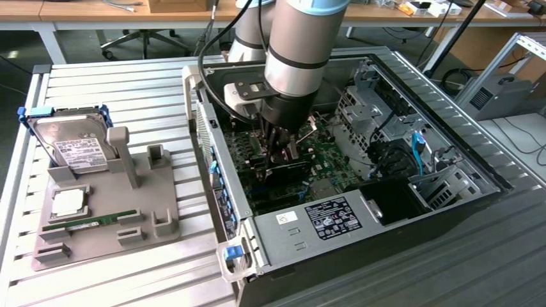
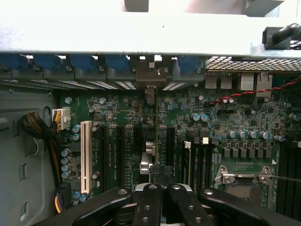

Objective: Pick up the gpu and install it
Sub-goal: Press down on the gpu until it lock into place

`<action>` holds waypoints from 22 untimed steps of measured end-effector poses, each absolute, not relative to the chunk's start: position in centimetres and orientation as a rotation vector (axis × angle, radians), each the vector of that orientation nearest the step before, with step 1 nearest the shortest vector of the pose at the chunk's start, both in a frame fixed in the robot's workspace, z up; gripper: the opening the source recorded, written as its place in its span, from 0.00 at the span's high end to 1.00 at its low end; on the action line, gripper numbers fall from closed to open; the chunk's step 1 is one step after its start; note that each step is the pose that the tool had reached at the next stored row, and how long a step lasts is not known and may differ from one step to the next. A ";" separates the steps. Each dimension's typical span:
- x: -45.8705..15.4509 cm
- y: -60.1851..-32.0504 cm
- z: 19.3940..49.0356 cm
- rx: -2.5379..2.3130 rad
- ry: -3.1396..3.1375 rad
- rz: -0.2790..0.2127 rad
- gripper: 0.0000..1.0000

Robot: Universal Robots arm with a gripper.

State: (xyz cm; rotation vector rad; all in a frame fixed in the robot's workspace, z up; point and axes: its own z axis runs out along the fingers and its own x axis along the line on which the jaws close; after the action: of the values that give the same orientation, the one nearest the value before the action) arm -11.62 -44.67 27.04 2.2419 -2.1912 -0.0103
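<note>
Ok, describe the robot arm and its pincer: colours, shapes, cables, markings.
The arm is a round silver-grey tube with a black ring band around it and a light blue cap at the joint above. Black cables run alongside it. A boxy grey wrist block with a dark plate sits beside its lower end. The pincer is black, with flat linkage bars joined by round pivot pins. No lettering is legible.

You see a computer case (image 1: 282, 236) of dull grey sheet metal on a table (image 1: 128, 83) of ribbed, matt metal slats. The graphics card (image 1: 286, 171) is matt black; the circuit board (image 2: 122, 113) beneath is glossy green. The parts holder (image 1: 128, 224) looks matt grey plastic. The arm (image 1: 303, 38) is smooth brushed metal.
</note>
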 end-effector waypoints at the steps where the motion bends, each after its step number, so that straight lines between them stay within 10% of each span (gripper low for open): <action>1: -11.6 -44.7 27.0 2.242 -2.191 -0.010 0.89; 22: -11.9 -44.7 29.6 2.242 -2.191 -0.011 0.89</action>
State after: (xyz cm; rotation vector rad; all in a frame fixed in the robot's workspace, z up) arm -11.88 -44.67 29.58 2.2420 -2.1914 -0.0105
